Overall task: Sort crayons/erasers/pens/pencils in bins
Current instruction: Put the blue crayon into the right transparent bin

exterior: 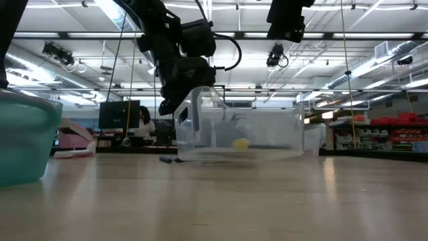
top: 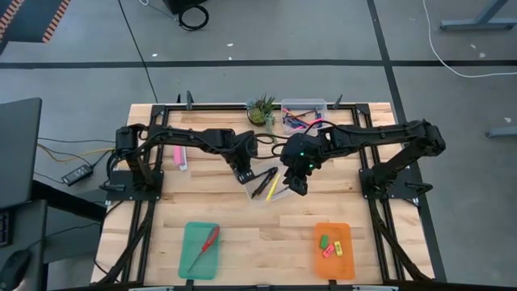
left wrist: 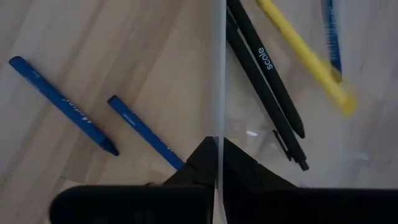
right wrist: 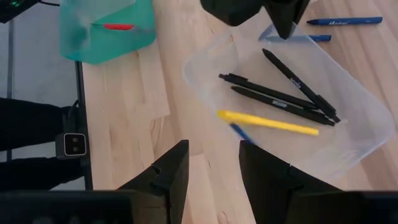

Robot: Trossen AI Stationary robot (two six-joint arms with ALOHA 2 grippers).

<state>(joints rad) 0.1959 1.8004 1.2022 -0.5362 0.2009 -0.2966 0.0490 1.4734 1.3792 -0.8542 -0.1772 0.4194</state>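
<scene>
Left gripper [left wrist: 216, 163]: fingers pinched together on the wall of the clear tub [right wrist: 348, 155] near the table's middle — one finger inside, one outside; only the tips show past the wrist.
Right gripper [right wrist: 214, 168]: fingers spread, nothing between them, hanging above the same tub's near rim.
Tub contents: three black pens [right wrist: 283, 98], a yellow pencil [right wrist: 267, 122] and one blue crayon [right wrist: 244, 132] half hidden under the pencil.
Loose crayons: two blue ones [left wrist: 62, 104] on the wood just outside the tub wall; one runs under the left finger, its end hidden.
Teal tray [top: 200, 250]: near edge, left part, holding a red-handled tool [top: 205, 245] too small to make out.
Orange tray [top: 333, 250]: near edge, right part, with small green, yellow and pink erasers [top: 331, 245].
Second tub [top: 304, 113]: far edge — contents a tangle, partly covered by the right arm.
</scene>
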